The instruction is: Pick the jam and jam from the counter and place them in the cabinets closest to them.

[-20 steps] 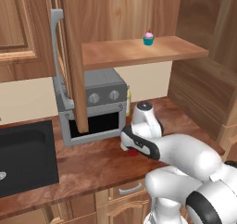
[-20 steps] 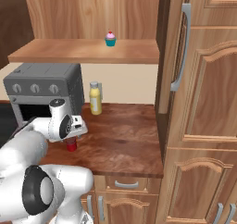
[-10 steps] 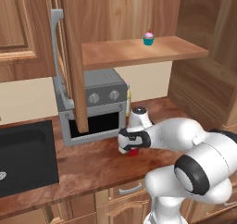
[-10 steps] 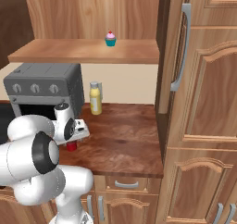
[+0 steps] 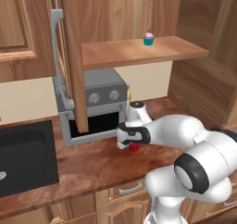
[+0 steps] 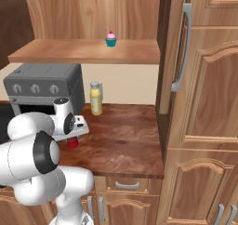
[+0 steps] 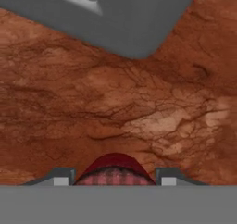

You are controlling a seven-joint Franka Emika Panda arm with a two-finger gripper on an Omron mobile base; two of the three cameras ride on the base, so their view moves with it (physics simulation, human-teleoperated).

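Note:
A small red jam point(image 5: 134, 148) jar with a checked lid is held just above the reddish-brown counter point(image 5: 92, 165), just in front of the toaster oven. My gripper point(image 5: 133, 143) reaches down over it from above. In the hand view, the jam point(image 7: 114, 170) sits between the two fingertips point(image 7: 61, 177), which press against its sides, so the gripper point(image 7: 114, 180) is shut on it. The right base view shows the jam point(image 6: 72, 143) poking out under the hand point(image 6: 72, 138). The wall cabinet shelf point(image 5: 139, 52) hangs above the counter, its tall door point(image 5: 74, 56) swung open.
A grey toaster oven point(image 5: 95, 102) stands against the wall right behind the hand. A yellowish bottle point(image 6: 95, 98) stands beside it. A cupcake point(image 6: 110, 38) sits on the cabinet shelf. A black sink point(image 5: 23, 156) lies to the left, and tall wooden cabinets point(image 6: 204, 103) close off the right.
The hand has risen a little with the jam, and the jaws have closed from wide open onto its sides. The arm's elbow swung forward.

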